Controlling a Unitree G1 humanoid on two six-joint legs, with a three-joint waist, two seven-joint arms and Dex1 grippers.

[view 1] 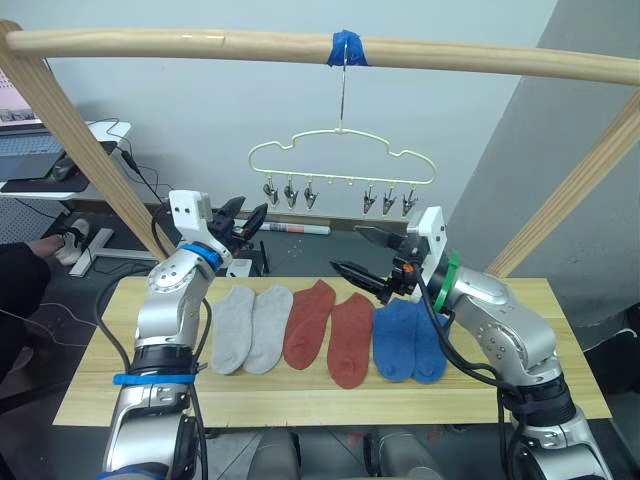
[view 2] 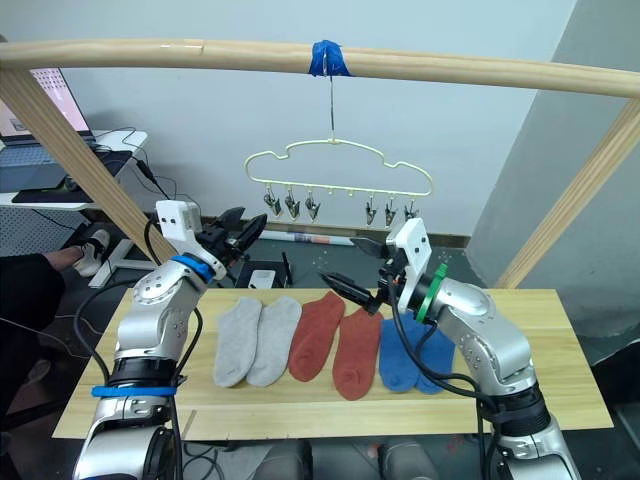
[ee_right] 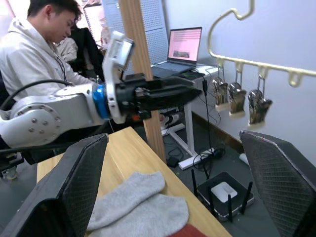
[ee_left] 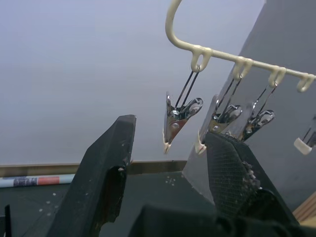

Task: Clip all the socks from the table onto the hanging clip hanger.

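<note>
On the pale wood table (view 1: 300, 402) the socks lie flat in a row: two grey socks (view 1: 250, 328) at the left, two rust red socks (view 1: 330, 335) in the middle, two blue socks (view 1: 408, 342) at the right. The cream clip hanger (view 1: 340, 152) hangs above and behind them, with several metal clips (ee_left: 178, 118) that hold nothing. My left gripper (view 1: 247, 216) is open and raised over the table's far left edge, pointing toward the hanger's left clips. My right gripper (view 1: 347, 248) is open and empty, in the air above the red socks.
The hanger's hook sits on a thick wooden rail (view 1: 200, 42) marked with blue tape (view 1: 348, 48). Slanted wooden posts (view 1: 75, 140) (view 1: 575, 195) stand at both sides. A person (ee_right: 39, 54) sits at a desk with a laptop (ee_right: 183, 47) off to the left. A router (ee_right: 223, 192) lies on the floor behind the table.
</note>
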